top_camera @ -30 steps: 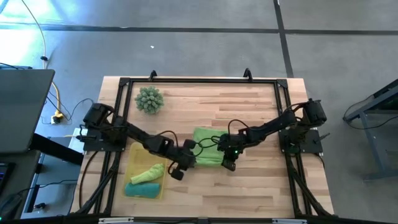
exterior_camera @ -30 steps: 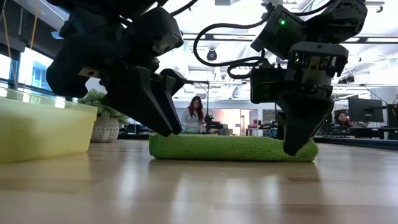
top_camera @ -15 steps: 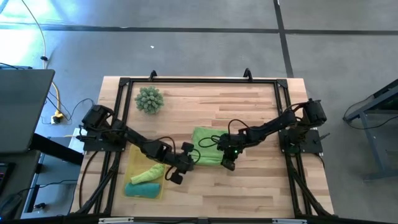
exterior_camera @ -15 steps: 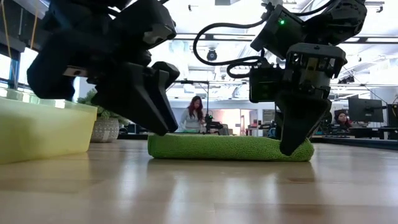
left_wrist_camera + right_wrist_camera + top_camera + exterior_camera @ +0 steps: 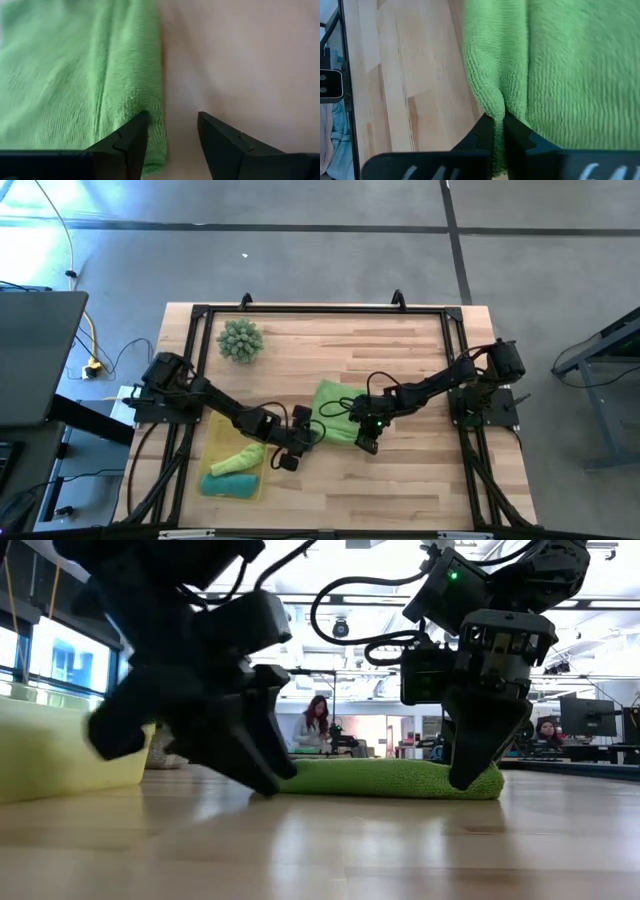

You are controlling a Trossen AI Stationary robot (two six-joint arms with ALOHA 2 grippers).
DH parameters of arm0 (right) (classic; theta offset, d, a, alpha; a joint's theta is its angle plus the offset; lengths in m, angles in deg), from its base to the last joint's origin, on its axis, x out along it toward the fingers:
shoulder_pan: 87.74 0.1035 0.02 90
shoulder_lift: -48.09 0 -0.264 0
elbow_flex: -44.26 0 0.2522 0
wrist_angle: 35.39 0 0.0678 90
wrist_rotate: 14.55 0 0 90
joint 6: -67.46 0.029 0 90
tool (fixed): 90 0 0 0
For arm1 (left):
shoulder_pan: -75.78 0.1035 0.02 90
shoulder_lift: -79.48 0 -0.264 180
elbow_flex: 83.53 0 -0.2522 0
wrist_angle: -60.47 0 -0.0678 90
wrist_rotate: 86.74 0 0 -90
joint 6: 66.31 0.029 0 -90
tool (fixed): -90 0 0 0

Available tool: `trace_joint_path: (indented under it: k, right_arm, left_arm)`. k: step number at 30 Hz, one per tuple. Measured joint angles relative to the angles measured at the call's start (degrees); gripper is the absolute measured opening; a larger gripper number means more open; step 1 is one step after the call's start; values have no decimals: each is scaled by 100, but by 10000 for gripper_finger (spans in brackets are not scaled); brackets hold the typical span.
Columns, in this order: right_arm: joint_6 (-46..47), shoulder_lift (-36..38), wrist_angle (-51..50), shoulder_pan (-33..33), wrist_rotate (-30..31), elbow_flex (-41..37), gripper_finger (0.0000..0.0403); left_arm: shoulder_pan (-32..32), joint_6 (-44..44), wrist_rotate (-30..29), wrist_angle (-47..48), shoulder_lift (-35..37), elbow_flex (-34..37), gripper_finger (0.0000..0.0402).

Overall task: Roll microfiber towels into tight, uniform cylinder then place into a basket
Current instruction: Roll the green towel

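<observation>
A lime green towel (image 5: 335, 412) lies flat on the table's middle, its near edge rolled over (image 5: 150, 95). My left gripper (image 5: 172, 135) is open and low at the towel's near left corner (image 5: 262, 765), with one finger over the rolled edge and the other over bare wood. My right gripper (image 5: 366, 443) is shut on the towel's near right corner. The yellow basket (image 5: 212, 438) stands at the near left. It holds a rolled lime green towel (image 5: 238, 455) and a teal towel (image 5: 228, 483). My left gripper has one finger (image 5: 131, 142) beside the towel's rolled near edge; whether it touches the cloth I cannot tell. My right gripper pinches the towel's rolled near edge at its right corner (image 5: 497, 102) between its two fingers, from above, pointing down. The cloth bunches into a crease at the fingers, and the rest of the towel lies on the table (image 5: 400, 780).
A potted pale-green succulent (image 5: 240, 340) sits at the far left of the table. A black frame (image 5: 320, 308) runs round the table's edges. Bare wood lies in front of the towel (image 5: 420, 470). A person (image 5: 317, 720) sits in the room beyond.
My left gripper has come down to the table at the towel's near left corner and has tipped over, its fingers now low beside the cloth. The towel's left part has shifted a little toward the right.
</observation>
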Motion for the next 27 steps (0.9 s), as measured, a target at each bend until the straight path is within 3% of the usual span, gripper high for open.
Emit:
trace_joint_path:
  k: [9, 14, 22, 27]
  right_arm:
    - [0, 0, 7, 0, 4, 2, 6]
    - [1, 0, 10, 0, 3, 2, 6]
    - [1, 0, 17, 0, 3, 4, 7]
    - [0, 2, 45, 2, 7, 4, 7]
  left_arm:
    - [55, 517, -213, -274, 70, 1, 159]
    - [108, 904, -616, -338, 70, 2, 159]
    - [364, 847, -341, -303, 70, 2, 158]
    - [622, 838, 189, -259, 24, 2, 152]
